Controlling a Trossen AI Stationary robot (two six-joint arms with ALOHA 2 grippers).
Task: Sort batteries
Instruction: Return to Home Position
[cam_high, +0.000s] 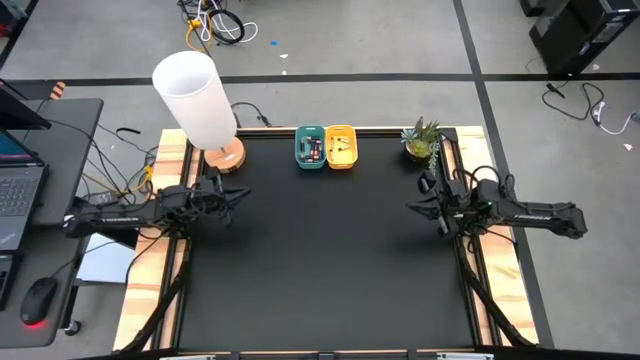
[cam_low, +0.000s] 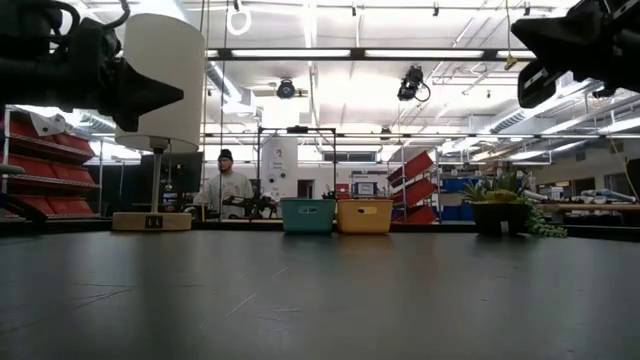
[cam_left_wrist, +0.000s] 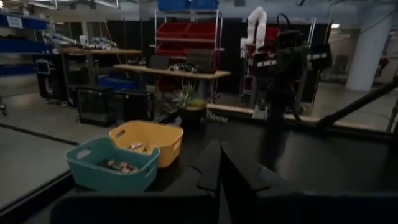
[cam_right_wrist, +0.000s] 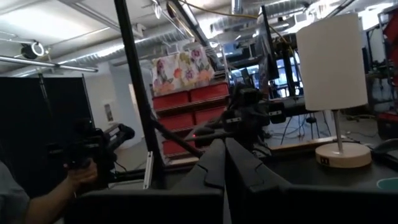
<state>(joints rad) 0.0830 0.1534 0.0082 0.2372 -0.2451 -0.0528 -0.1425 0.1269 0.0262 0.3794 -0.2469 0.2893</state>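
Left gripper (cam_high: 238, 196) hangs with jaws pressed together, holding nothing. Ahead of it, small cylindrical batteries (cam_left_wrist: 118, 165) fill the teal rectangular plastic bin (cam_high: 310, 147) and the yellow rectangular plastic bin (cam_high: 341, 147). Right gripper (cam_high: 418, 206) is equally closed and empty, well apart from both bins. No loose cells are visible, so sorting looks finished.

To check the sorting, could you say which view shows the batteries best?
Left wrist view: it looks into both bins, batteries visible inside. High view shows mere specks, low view only bin walls, right wrist view none.
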